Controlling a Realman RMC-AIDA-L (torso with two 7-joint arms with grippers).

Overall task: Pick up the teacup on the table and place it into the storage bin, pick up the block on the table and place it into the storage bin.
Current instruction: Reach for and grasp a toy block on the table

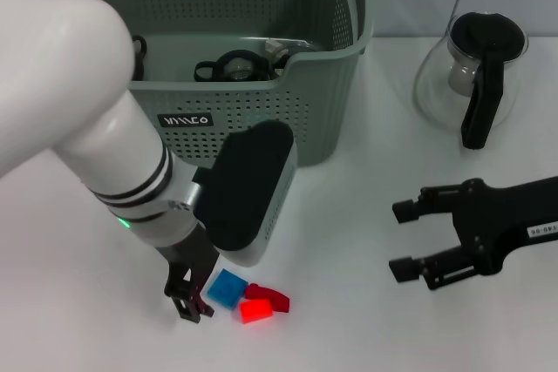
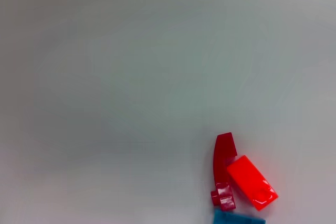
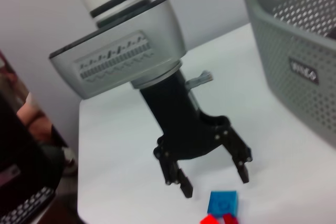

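Three blocks lie together near the table's front: a blue block [image 1: 228, 287] [image 2: 239, 218] [image 3: 222, 203], a dark red curved one [image 1: 268, 294] [image 2: 222, 156] and a bright red one [image 1: 255, 310] [image 2: 252, 182]. My left gripper [image 1: 190, 300] [image 3: 212, 179] hangs open just above the table, close beside the blue block, holding nothing. The grey-green storage bin [image 1: 327, 111] [image 3: 294, 51] stands behind it. Inside the bin lies something of clear glass with black rings [image 1: 231, 67]; I cannot tell whether it is the teacup. My right gripper [image 1: 403, 240] hovers open and empty at the right.
A glass jug with a black lid and handle [image 1: 478, 67] stands at the back right. Bare white tabletop [image 1: 349, 259] lies between the blocks and the right gripper. The left arm's white forearm [image 1: 105, 154] covers the bin's left front.
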